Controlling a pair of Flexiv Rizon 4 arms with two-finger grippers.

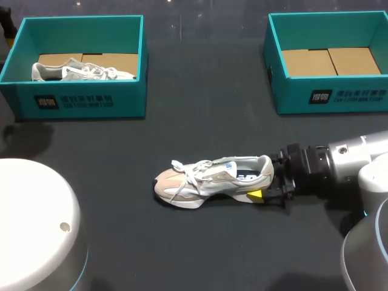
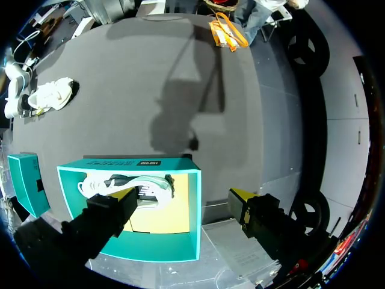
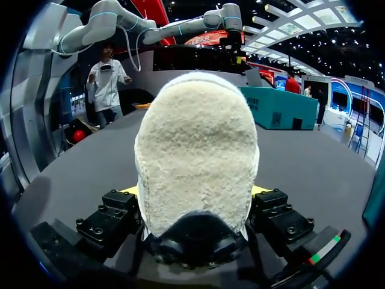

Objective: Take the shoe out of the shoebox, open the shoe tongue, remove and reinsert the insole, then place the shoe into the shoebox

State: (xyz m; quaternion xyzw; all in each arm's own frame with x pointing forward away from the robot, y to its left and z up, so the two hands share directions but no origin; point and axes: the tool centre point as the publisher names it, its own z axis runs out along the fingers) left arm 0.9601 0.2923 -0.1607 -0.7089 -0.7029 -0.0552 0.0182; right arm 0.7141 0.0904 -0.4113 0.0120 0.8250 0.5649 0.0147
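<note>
A beige-and-grey sneaker (image 1: 209, 180) stood mid-bench (image 1: 206, 121), its heel clamped between the right claw's (image 1: 268, 179) fingers. The left claw (image 2: 180, 195) hung wide apart and empty over the left teal shoebox (image 1: 85, 109), which held a second sneaker (image 1: 85, 71). That box and the right shoebox (image 1: 364, 104) bore black printed labels (image 1: 73, 102), too small to read.

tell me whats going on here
The right claw is shut on the heel of a beige shoe lying on the table. The left claw hangs open above the left shoebox, which holds a second shoe. The right shoebox has no shoe in it.
</note>
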